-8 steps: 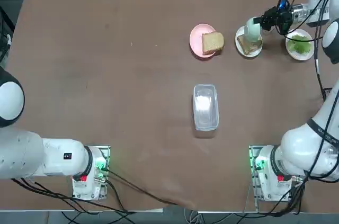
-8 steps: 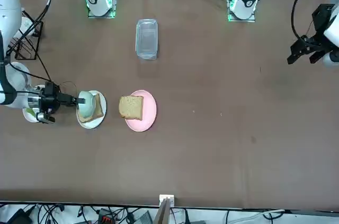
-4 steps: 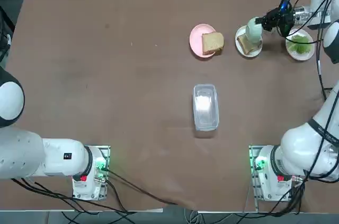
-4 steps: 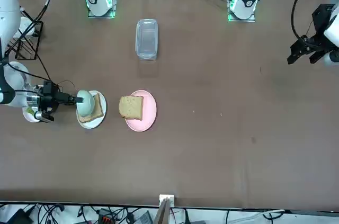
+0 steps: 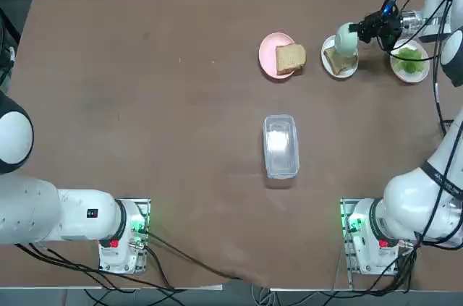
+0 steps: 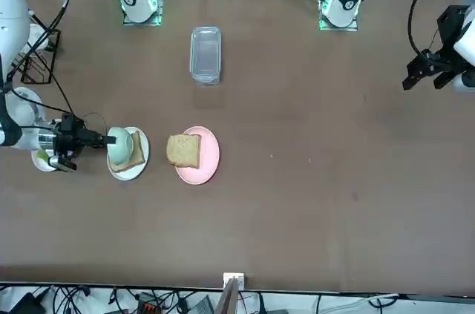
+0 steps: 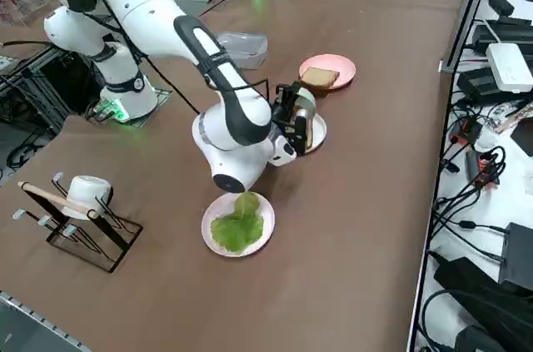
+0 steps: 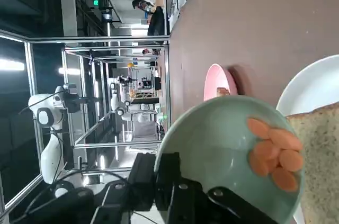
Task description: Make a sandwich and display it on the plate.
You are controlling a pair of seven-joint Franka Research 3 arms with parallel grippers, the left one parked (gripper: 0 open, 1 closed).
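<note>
While the right gripper (image 8: 168, 173) is closed on the rim of a tilted pale green round bowl (image 8: 228, 150) containing orange slices (image 8: 275, 155), one tan square bread slice (image 5: 340, 61) lies beneath on a round white plate (image 6: 139, 171). Another tan bread slice (image 5: 291, 58) rests on the pink round plate (image 5: 269, 53); green lettuce leaves (image 7: 238, 225) occupy a second white plate (image 7: 218, 245).

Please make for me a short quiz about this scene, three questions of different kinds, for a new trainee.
1. Multiple choice: What lies inside the green bowl?
a) lettuce
b) orange slices of food
c) a bread slice

2. True or false: The lettuce lies on the pink plate.

3. Fill in: The claw of the right arm is closed on the rim of the ______.

Key: 1 b; 2 false; 3 green bowl
</note>
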